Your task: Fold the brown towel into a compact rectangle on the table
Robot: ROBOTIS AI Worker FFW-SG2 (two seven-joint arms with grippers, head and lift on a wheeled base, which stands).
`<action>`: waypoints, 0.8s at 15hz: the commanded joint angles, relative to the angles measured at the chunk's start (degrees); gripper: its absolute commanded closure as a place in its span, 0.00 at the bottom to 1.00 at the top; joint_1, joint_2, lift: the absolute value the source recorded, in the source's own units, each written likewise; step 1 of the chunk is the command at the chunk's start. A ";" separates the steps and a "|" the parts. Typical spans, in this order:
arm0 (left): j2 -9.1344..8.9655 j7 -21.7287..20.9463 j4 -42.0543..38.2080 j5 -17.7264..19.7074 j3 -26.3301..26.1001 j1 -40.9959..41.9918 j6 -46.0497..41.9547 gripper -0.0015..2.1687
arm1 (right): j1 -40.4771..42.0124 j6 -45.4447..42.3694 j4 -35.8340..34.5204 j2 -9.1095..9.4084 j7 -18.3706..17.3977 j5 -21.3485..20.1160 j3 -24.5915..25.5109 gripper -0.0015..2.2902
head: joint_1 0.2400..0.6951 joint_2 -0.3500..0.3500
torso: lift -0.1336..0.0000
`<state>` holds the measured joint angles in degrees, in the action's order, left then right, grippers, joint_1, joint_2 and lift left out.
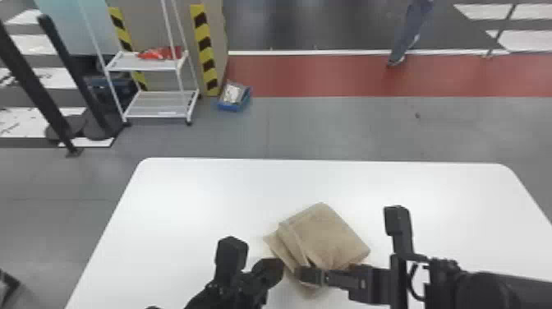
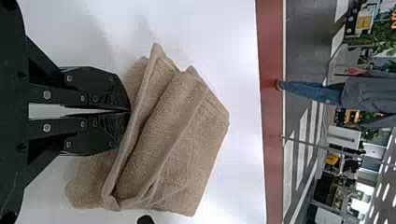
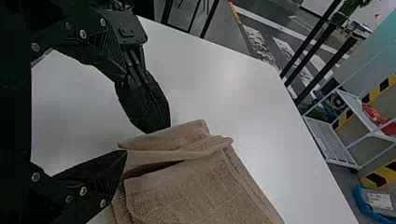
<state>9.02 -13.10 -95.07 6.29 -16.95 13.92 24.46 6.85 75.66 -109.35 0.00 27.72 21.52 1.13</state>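
The brown towel (image 1: 324, 234) lies folded in uneven layers on the white table, its loose edges toward the robot. At its near left side is my left gripper (image 1: 279, 269), and my right gripper (image 1: 302, 276) reaches in from the right over the near corner. In the left wrist view, the left gripper (image 2: 130, 111) is shut, tips meeting at a hem of the towel (image 2: 163, 140); whether they pinch cloth is unclear. The right wrist view has the right gripper (image 3: 126, 114) open, its lower finger beside the layered edge of the towel (image 3: 196, 186).
The white table (image 1: 205, 193) extends around the towel, with its far edge well beyond it. Past that edge, a white shelf cart (image 1: 160, 109) and a blue bin (image 1: 234, 98) stand on the floor.
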 commanded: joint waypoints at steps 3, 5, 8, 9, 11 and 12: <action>0.82 0.53 -4.07 0.13 2.63 3.39 -4.46 0.49 | 7.21 -1.87 -6.67 0.05 1.11 -6.41 3.27 0.65 | 1.00 0.54 | 1.00; 0.91 0.71 -5.13 0.31 4.39 4.01 -6.92 0.49 | 9.06 -5.21 -7.02 0.05 1.55 -9.57 5.99 0.82 | 1.00 0.50 | 1.00; 0.91 0.36 -5.30 0.83 6.41 4.18 -7.97 0.49 | 10.11 -15.40 -2.62 0.05 1.46 -16.07 8.54 0.83 | 1.00 0.43 | 1.00; 0.91 0.27 -5.30 1.10 6.50 4.18 -7.97 0.49 | 9.06 -17.69 -0.25 0.05 1.55 -16.16 9.51 0.83 | 1.00 0.41 | 1.00; 0.82 0.27 -5.21 1.10 6.58 4.01 -8.15 0.49 | 6.42 -21.73 4.85 0.05 2.43 -16.60 9.86 0.83 | 1.00 0.37 | 1.00; 0.82 0.27 -5.21 1.10 6.58 4.01 -8.15 0.49 | 5.01 -22.61 6.96 0.05 3.66 -16.60 10.04 0.83 | 1.00 0.36 | 1.00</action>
<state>9.86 -12.84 -100.32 7.38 -10.38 17.96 16.33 13.66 54.69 -105.39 0.00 30.82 5.01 10.92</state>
